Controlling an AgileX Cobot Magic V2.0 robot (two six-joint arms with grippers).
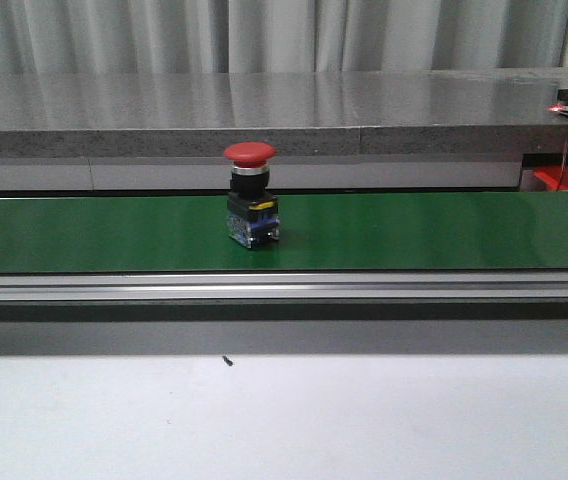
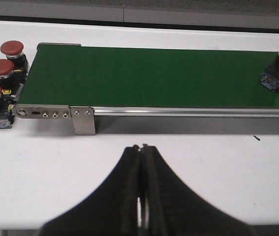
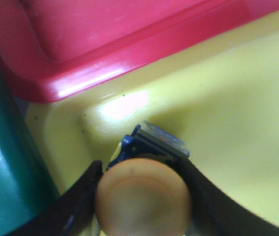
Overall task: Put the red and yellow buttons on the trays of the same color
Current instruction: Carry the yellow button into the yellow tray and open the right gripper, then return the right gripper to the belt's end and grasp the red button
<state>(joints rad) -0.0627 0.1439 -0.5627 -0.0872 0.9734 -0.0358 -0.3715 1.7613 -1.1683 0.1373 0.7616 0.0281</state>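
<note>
Right wrist view shows a yellow-capped push button with a blue and grey base (image 3: 144, 196) pinched between the two dark fingers of the right claw (image 3: 142, 194), held low over the floor of the glossy yellow plastic tray (image 3: 237, 142). That is the matching tray, so I judge the grip is kept only until the button is set down. The red plastic tray (image 3: 105, 44) lies just beside it, its rim running along the yellow tray's edge, and the green belt's end (image 3: 2, 172) borders the tray on another side; the button sits near that corner, so open room lies toward the tray's wide bare floor.

On the green conveyor belt (image 1: 414, 230) a red mushroom-capped button with a black and blue body (image 1: 251, 195) stands upright, with free belt on both sides and the aluminium rail (image 1: 284, 288) along the near edge.

By the belt's far end, three more red buttons (image 2: 2, 69) cluster on the white table (image 2: 218, 167). The left claw (image 2: 142, 196) hangs over bare table, fingers pressed together, holding nothing.
</note>
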